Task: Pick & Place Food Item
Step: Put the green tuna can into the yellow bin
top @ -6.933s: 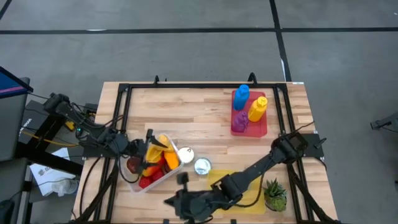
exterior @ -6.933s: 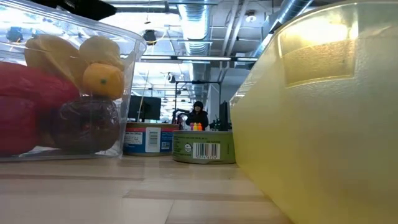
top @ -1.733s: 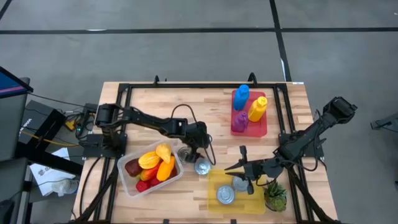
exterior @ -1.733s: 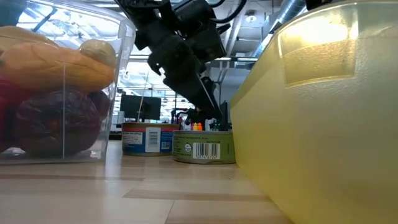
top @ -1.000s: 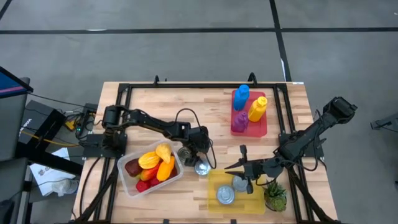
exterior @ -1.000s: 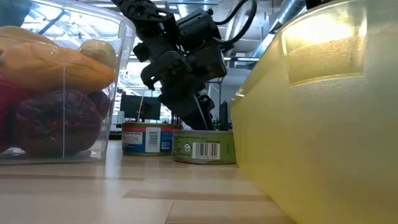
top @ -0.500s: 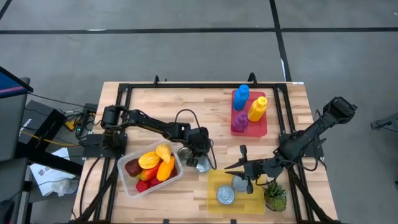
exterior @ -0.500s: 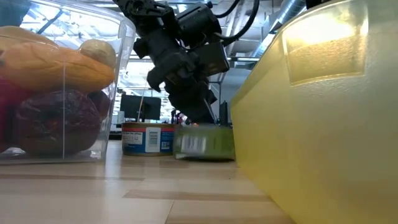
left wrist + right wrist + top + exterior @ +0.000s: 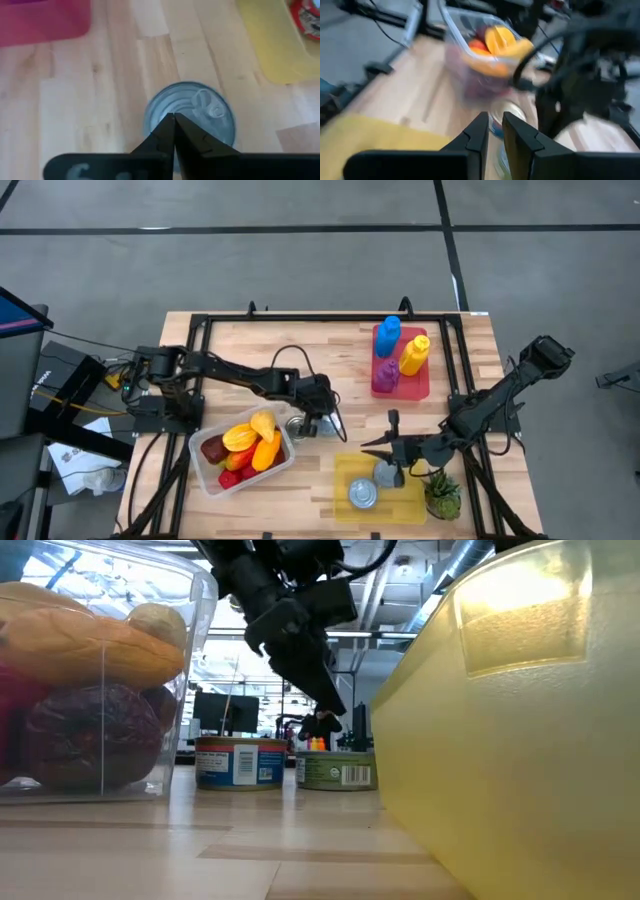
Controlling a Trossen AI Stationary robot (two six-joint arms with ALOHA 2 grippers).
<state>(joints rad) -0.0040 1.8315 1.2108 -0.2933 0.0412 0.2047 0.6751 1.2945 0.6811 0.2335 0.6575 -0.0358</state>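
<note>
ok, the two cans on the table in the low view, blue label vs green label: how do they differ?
Label: the blue-label can is blue; the green-label can is green, with a barcode facing the camera.
Place: the blue-label can stands by the clear fruit container, the green-label can by the yellow tray.
The shut left gripper hangs over the green-label can, not the blue-label can.
Both stand upright on the wooden table.

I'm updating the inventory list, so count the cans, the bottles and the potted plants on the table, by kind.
Cans: 4 (two on the wood, two in the yellow tray)
Bottles: 3
Potted plants: 1
Total: 8
</note>
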